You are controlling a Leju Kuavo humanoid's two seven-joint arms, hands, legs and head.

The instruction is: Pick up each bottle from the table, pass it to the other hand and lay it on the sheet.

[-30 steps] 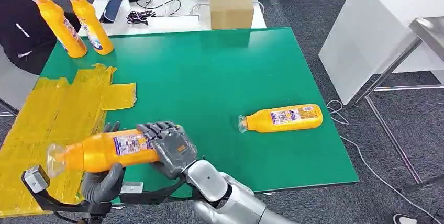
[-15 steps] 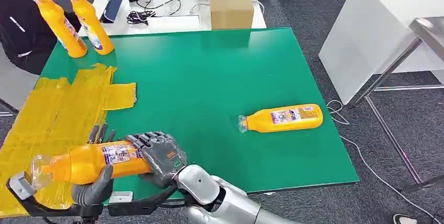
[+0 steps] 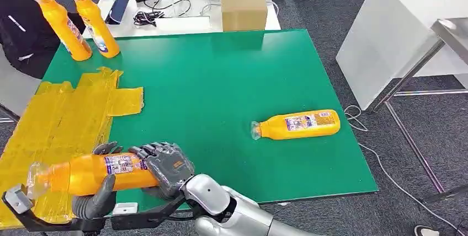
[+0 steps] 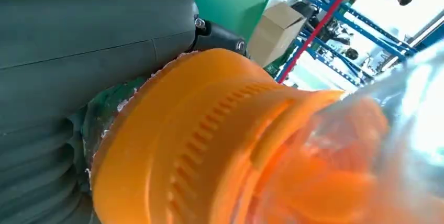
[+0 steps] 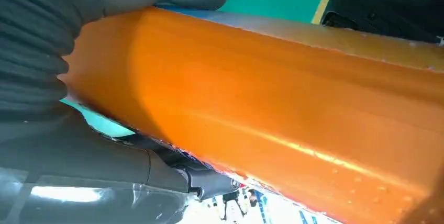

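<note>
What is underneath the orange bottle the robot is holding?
Under the held bottle show the yellow sheet and the green table edge. The left hand grips from below, hiding what lies beneath.

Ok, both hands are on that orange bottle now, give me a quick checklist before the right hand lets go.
1. Left hand grips the held bottle near its neck: ok.
2. Right hand holds the base end: ok.
3. Left grip firm enough to carry the bottle alone: cannot tell.
4. Bottle over the yellow sheet: ok, its neck end is above it.
5. Landing spot on the sheet free: ok; the two upright bottles stand beyond its far end.
6. Second lying bottle waiting on the green table: ok.
</note>
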